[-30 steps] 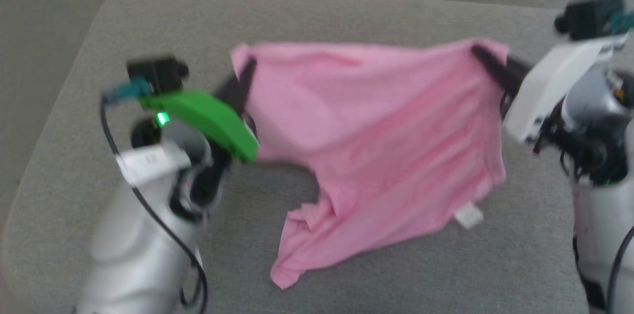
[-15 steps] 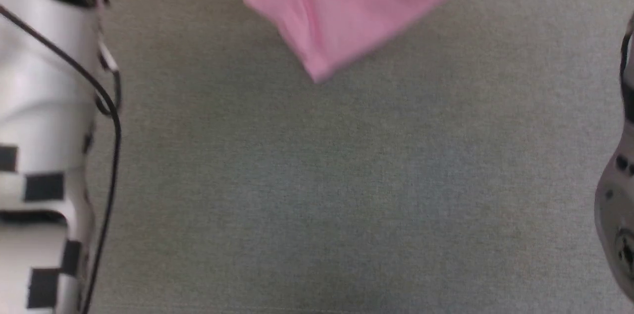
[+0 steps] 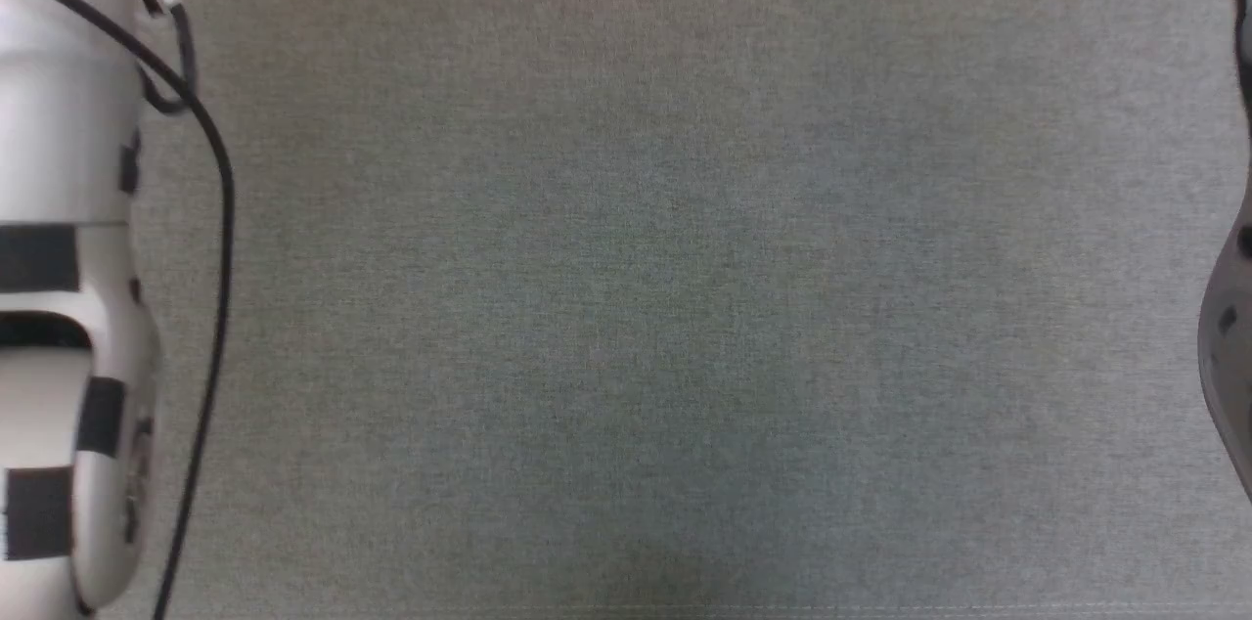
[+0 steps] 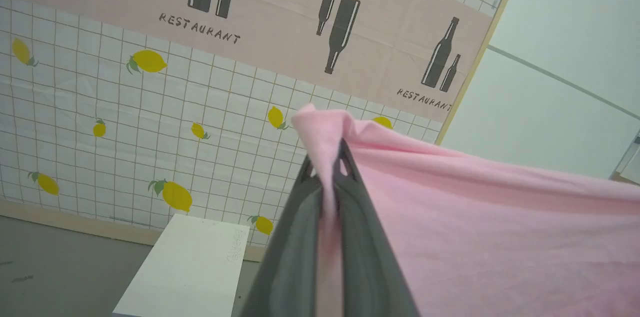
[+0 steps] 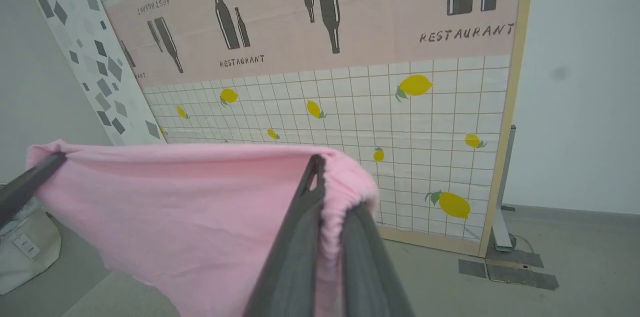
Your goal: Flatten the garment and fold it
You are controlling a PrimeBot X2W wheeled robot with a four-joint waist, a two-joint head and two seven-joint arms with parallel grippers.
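Jaws pressed together on both grippers, each pinching pink cloth. On the left gripper (image 4: 327,166), seen along its own dark fingers (image 4: 295,247): a corner of the garment (image 4: 475,237) nipped between them, a small peak of cloth poking past the tips, the rest sweeping off to the right of the jaws as a taut sheet held up in the air. On the right gripper (image 5: 336,192): a gathered edge of the same garment bunched between the fingers. Cloth stretched away to the left of the jaws as far as the other arm's finger at the far corner, lower part hanging loose below.

Beyond both sets of jaws, a wall panel (image 5: 350,82) printed with bottles, lemons and the word RESTAURANT. Under the head camera, a grey fabric surface (image 3: 626,307), with a pale forearm (image 3: 59,160) and black cable (image 3: 213,239) at its left edge and a dark-grey slice of arm (image 3: 1230,356) at its right. Below and left of the left jaws, a white block (image 4: 185,267) on the floor. Low and far left of the right jaws, a pale bag (image 5: 22,249), possibly soft-sided, contents hidden from this angle. Low right of the same jaws, dark tape patches (image 5: 520,272) on the floor.
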